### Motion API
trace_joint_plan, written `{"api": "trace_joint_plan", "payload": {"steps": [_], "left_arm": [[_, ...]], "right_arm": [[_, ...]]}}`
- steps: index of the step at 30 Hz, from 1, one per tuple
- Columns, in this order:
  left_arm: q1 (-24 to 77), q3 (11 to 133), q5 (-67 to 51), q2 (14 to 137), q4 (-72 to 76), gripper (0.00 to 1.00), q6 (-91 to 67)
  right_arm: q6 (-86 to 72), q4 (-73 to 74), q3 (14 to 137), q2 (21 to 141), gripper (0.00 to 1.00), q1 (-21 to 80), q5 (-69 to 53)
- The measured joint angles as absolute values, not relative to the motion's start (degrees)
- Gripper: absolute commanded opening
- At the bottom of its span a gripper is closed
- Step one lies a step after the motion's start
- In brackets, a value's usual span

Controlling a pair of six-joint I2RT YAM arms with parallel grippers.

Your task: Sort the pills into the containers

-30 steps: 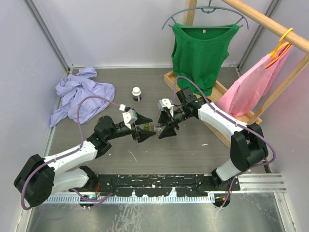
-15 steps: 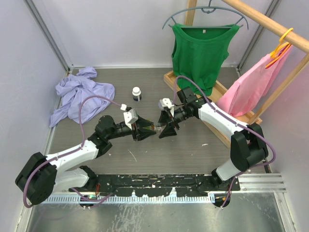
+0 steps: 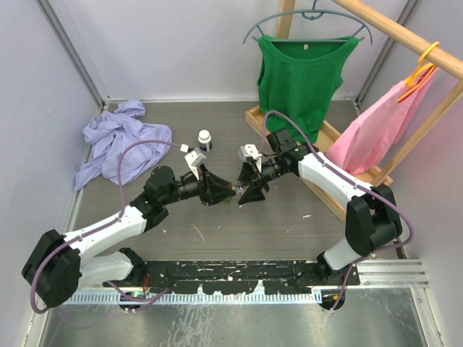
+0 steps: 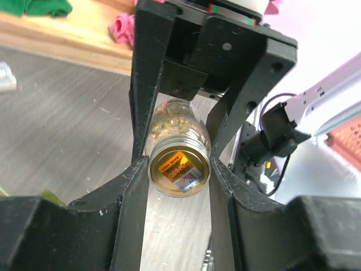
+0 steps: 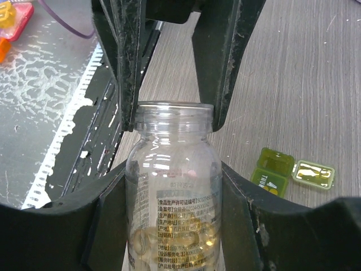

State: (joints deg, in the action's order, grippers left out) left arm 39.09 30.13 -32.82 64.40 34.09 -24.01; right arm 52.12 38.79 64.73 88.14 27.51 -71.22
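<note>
grey wood-grain table (image 5: pixel 316 84). clear pill bottle (image 5: pixel 175 186) is held between the arms, its long axis running gripper to gripper and its capped end toward the left gripper (image 3: pixel 223 192). right gripper (image 3: pixel 248 194) clamps its body and the left gripper's fingers pinch the cap. yellowish pills (image 5: pixel 172 237) sit at its base end. only the right wrist view clearly shows the olive green case (image 5: pixel 293 172), on the table beside the bottle, contents unclear.

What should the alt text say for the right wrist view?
A clear, capped bottle fills the centre, clamped in the right gripper, with yellow pills inside. The left gripper grips its cap from the far side, and a small green pill case lies on the grey table to the right.
</note>
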Motion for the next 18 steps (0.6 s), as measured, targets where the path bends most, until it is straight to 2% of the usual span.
{"api": "trace_joint_plan", "payload": {"steps": [6, 13, 14, 18], "left_arm": [[43.3, 36.7, -19.9, 61.0, 15.2, 0.0, -36.7], [46.0, 39.2, -9.9, 58.6, 4.9, 0.0, -50.2], [46.2, 39.6, -9.2, 58.7, 3.9, 0.02, -51.0], [46.5, 40.7, -8.4, 59.1, 2.1, 0.2, -53.5]], "right_arm": [[51.5, 38.3, 64.8, 88.1, 0.01, 27.3, -71.5], [51.0, 37.4, 64.8, 88.4, 0.01, 27.7, -71.5], [50.9, 37.3, 64.8, 88.5, 0.01, 27.7, -71.6], [50.9, 37.3, 64.8, 88.5, 0.01, 27.7, -71.6]]}}
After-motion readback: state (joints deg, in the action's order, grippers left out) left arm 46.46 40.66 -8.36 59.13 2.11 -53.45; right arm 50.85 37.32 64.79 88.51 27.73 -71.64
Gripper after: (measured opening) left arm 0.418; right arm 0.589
